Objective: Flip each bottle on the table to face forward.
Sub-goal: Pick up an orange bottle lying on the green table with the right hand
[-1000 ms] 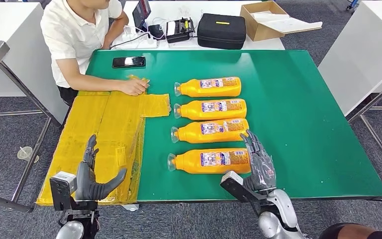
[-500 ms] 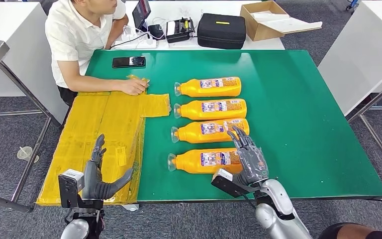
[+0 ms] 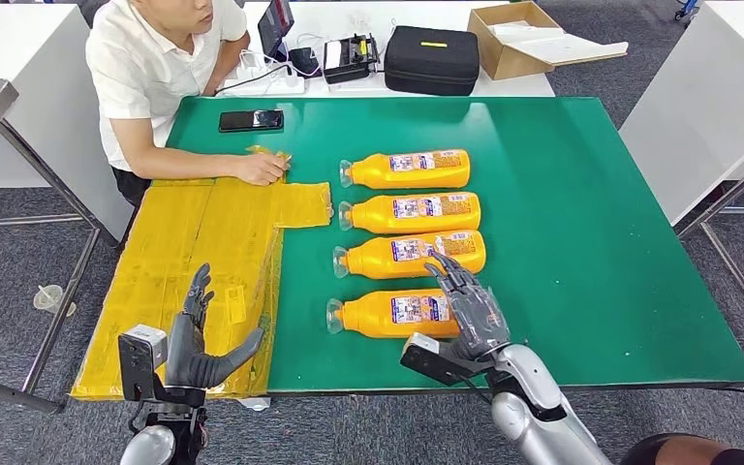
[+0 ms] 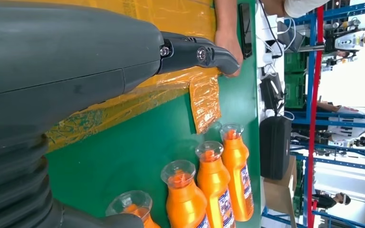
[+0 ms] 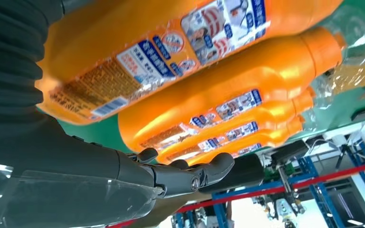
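A big green table (image 3: 581, 194) is filling most of the head view; a sheet of yellow cardboard (image 3: 194, 262) is lying over its near left corner, and a person in a white shirt (image 3: 150, 68) is sitting at the far left, resting a hand on that cardboard; four orange bottles are lying on their sides in a row in the middle, caps pointing left, with white and blue labels facing up; the nearest bottle (image 3: 397, 315) is the one closest to the robot; the right hand (image 3: 470, 310) is hovering over the fat end of it with fingers spread, holding nothing, and I cannot tell if it is touching the bottle; the left hand (image 3: 194, 354) is waiting above the cardboard, fingers apart and holding nothing. The bottles are lying very close together; if the hand is pushing down crooked, the round bottle could be rolling away or bumping the next bottle (image 3: 407, 254); the smooth plastic could be slipping out mid-turn.
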`<state>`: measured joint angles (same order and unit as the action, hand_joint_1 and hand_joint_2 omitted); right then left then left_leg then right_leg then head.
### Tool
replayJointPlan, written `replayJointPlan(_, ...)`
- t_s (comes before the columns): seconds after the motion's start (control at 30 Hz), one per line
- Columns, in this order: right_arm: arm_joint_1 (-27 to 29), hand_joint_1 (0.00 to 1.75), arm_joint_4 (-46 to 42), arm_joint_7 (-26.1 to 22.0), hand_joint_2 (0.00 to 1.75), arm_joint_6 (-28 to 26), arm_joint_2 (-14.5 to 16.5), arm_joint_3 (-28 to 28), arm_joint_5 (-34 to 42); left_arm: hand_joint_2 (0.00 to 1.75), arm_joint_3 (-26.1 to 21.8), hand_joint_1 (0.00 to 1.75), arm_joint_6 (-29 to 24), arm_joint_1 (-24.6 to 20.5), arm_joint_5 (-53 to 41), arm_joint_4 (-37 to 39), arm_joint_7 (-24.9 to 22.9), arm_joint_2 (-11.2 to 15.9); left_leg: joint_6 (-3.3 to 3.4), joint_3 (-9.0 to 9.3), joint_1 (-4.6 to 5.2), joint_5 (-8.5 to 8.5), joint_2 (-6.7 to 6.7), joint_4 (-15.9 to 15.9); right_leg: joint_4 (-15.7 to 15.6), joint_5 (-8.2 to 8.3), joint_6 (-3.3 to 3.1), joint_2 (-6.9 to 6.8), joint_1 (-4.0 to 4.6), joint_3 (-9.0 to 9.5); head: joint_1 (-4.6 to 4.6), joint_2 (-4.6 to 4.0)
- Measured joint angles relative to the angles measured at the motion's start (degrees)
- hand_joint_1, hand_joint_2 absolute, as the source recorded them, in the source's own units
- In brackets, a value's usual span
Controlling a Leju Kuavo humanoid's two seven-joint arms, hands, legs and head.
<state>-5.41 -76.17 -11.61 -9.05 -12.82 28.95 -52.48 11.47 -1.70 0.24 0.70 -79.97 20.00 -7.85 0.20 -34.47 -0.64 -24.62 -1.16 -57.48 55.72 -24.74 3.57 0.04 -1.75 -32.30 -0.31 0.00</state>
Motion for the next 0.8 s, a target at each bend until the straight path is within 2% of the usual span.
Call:
replayJointPlan(0.23,-1.2,0.00,1.0,3.3,1.75,5.2,-2.6,2.0,-0.2,1.75,0.0,0.00,1.1,0.0,1.9,0.5,-0.8,-0.3,0.00,0.00,0.01,0.00,-0.01,0.0,0.0,0.00,0.00,0.00,-0.01,0.01,0.01,0.00)
replayJointPlan(0.4,-1.7,0.00,1.7,3.4,1.75,5.4,-3.8,2.8,0.1,1.75,0.0,0.00,1.4,-0.1,1.9,0.8,-0.9,-0.3,0.00,0.00,0.01,0.00,-0.01,0.0,0.0,0.01,0.00,0.00,0.00,0.01,0.00,0.00)
replayJointPlan(0.8,-1.8,0.00,2.3,3.5,1.75,5.4,-4.5,3.8,0.0,1.75,0.0,0.00,1.4,-0.2,2.1,1.1,-0.9,-0.5,0.00,0.00,0.00,0.00,-0.01,0.0,0.0,0.00,0.00,0.00,0.00,0.01,0.00,0.00)
